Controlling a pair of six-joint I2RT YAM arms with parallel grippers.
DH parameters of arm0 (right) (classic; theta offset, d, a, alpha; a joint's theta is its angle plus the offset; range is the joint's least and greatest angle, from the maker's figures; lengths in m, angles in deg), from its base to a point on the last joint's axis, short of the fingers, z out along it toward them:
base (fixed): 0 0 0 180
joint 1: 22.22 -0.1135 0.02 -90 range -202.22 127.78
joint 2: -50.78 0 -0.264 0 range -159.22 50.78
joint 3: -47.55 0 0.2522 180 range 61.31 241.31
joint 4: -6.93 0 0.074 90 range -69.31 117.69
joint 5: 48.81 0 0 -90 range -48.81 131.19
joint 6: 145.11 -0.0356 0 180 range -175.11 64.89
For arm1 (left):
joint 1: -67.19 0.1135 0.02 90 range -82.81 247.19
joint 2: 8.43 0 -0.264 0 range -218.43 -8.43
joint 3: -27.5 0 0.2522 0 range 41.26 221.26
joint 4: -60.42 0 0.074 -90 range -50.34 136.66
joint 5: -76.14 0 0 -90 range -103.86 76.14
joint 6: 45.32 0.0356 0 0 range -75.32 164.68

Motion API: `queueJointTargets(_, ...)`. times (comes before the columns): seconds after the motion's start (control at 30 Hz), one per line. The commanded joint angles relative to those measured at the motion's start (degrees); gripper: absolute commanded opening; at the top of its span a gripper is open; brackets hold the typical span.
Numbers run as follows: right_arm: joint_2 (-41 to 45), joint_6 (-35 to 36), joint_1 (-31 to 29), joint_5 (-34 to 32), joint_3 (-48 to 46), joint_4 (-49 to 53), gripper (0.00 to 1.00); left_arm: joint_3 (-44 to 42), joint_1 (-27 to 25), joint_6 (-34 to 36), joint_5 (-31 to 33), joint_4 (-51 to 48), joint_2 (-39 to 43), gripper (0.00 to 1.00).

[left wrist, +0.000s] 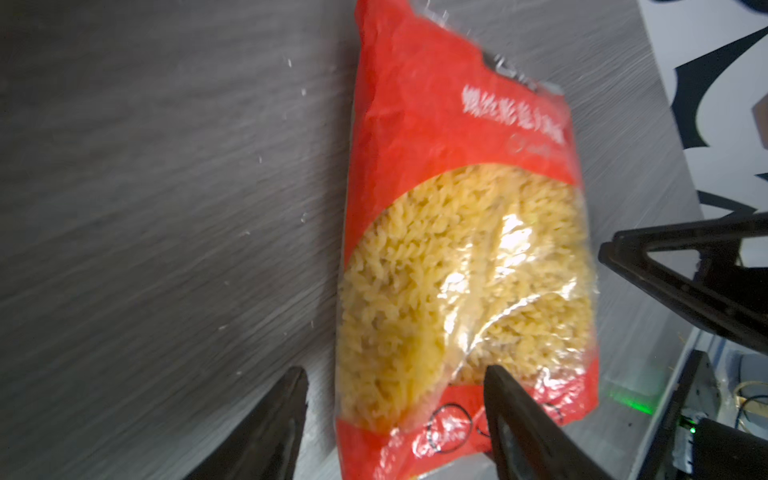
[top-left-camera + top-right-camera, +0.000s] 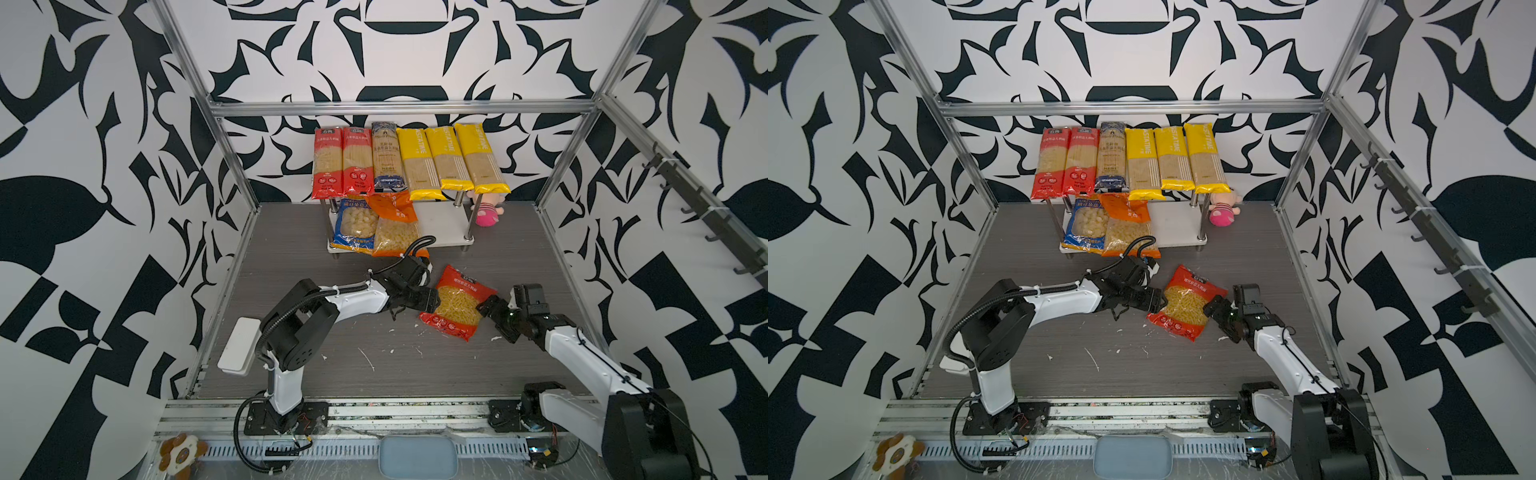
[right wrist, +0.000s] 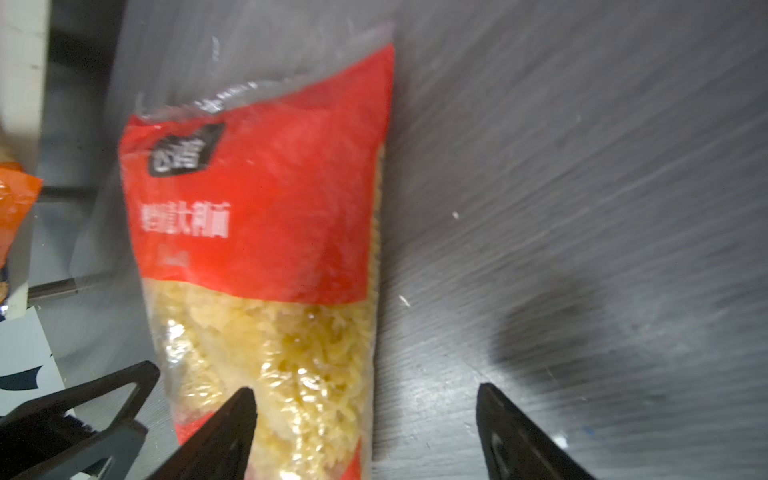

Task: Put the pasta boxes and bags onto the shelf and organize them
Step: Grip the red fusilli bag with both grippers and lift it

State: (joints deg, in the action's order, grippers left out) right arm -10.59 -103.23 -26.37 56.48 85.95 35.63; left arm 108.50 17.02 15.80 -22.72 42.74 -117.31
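A red bag (image 2: 457,303) (image 2: 1185,303) of spiral pasta lies flat on the grey table in front of the shelf (image 2: 440,226). My left gripper (image 2: 432,301) (image 1: 395,399) is open at the bag's left side, straddling that edge (image 1: 436,166). My right gripper (image 2: 486,309) (image 3: 365,411) is open at the bag's right side, one finger over the bag (image 3: 257,208). The shelf's top board carries two red spaghetti packs (image 2: 343,162), a dark blue one (image 2: 386,158) and three yellow ones (image 2: 446,160). A blue bag (image 2: 355,226) and an orange bag (image 2: 395,224) lie on its lower board.
A pink plush doll (image 2: 488,210) sits by the shelf's right rear post. Aluminium frame posts (image 2: 232,166) bound the table on both sides. A rail of black hooks (image 2: 706,208) runs along the right wall. The lower board's right half is bare.
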Motion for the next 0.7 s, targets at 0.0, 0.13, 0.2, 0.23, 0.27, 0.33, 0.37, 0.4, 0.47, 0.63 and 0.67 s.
queueJointTargets(0.0,-3.01,-0.91,-0.25,3.43,-0.22,-6.40,0.83,0.27,-1.71,-0.91,-2.16,1.07,-0.94,0.69)
queueJointTargets(0.13,-9.47,0.27,-0.97,4.87,2.25,-10.58,0.81,-1.02,-5.31,-2.05,-3.13,2.91,-0.72,0.66)
queueJointTargets(0.2,-13.09,0.80,-1.78,5.19,4.45,-11.78,0.80,-1.73,-6.92,-3.20,-3.25,4.51,-0.74,0.66)
queueJointTargets(0.23,-14.73,0.98,-2.41,5.19,5.48,-12.22,0.79,-1.95,-7.73,-3.76,-3.20,5.16,-0.75,0.66)
queueJointTargets(0.27,-16.49,1.01,-3.25,5.03,6.78,-12.66,0.79,-2.11,-8.45,-4.19,-2.89,5.49,-0.64,0.66)
queueJointTargets(0.33,-19.36,0.90,-5.33,4.46,8.99,-13.65,0.78,-2.44,-9.36,-4.75,-2.41,6.02,-0.11,0.65)
queueJointTargets(0.37,-20.89,0.92,-6.49,4.19,10.20,-14.19,0.78,-2.78,-9.50,-5.10,-2.02,6.19,0.27,0.65)
queueJointTargets(0.4,-22.16,0.92,-7.33,4.06,11.34,-14.24,0.78,-3.17,-9.51,-5.44,-1.80,6.29,0.77,0.65)
queueJointTargets(0.47,-24.39,0.79,-8.54,4.44,13.38,-14.23,0.77,-4.26,-9.42,-5.68,-0.36,5.92,2.41,0.66)
queueJointTargets(0.63,-23.51,2.72,-8.48,4.76,13.97,-13.86,0.77,-7.02,-8.65,-4.35,1.85,2.77,7.84,0.66)
queueJointTargets(0.67,-23.00,4.32,-8.31,4.58,14.50,-12.04,0.78,-7.81,-8.42,-4.27,2.20,2.39,9.21,0.66)
